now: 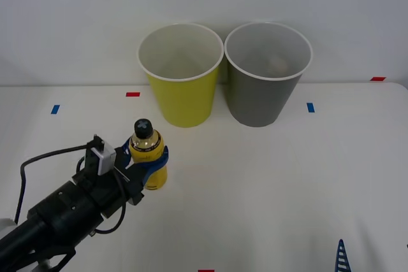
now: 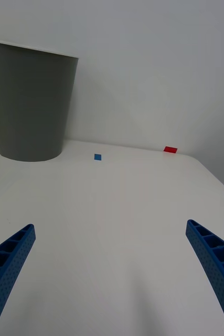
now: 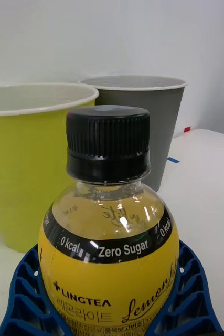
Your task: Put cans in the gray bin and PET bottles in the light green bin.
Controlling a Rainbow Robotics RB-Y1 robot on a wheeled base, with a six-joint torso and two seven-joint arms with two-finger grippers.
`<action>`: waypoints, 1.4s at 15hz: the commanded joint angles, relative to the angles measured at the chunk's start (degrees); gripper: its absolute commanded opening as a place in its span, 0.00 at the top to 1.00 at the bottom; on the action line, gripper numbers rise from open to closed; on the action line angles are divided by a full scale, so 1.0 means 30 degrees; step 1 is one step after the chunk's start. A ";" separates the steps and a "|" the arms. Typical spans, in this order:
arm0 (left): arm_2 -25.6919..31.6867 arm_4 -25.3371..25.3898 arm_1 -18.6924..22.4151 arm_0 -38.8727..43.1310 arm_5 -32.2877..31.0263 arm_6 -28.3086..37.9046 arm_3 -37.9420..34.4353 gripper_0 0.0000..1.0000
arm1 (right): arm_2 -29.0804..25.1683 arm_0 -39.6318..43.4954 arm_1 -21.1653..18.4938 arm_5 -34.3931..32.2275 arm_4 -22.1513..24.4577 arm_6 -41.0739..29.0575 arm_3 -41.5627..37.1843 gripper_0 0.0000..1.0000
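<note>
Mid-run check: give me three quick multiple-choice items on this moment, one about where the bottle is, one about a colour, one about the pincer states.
1. Where is the PET bottle?
A. Inside the gray bin
B. Above the table in front of the light green bin
C. Lying beside the gray bin

2. What colour is the bottle's cap?
A. Black
B. White
C. Red

3. What are the pincers doing?
A. Both open
B. Left closed around the bottle, right open
C. Right holds the bottle

Answers:
1 B: the bottle is held upright above the white table, short of the light green bin; the gray bin is to that bin's right.
2 A: the screw cap is black.
3 B: the left pincer wraps the bottle's body; the right pincer has its fingers spread over bare table.
</note>
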 commanded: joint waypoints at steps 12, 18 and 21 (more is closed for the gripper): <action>0.8242 0.4049 -0.3277 0.0795 1.4520 -0.3235 -0.9547 1.00 | 0.0000 0.0000 0.0000 0.0000 0.0000 0.0000 0.0000 0.00; 1.4453 1.2165 -0.6324 -0.3072 2.2020 -0.9622 -0.9547 1.00 | 0.0000 0.0000 0.0000 0.0000 0.0000 0.0000 0.0000 0.00; 1.6826 1.4215 -0.7174 -0.4947 2.4862 -1.1116 -0.9547 1.00 | 0.0000 0.0000 0.0000 0.0000 0.0000 0.0000 0.0000 0.00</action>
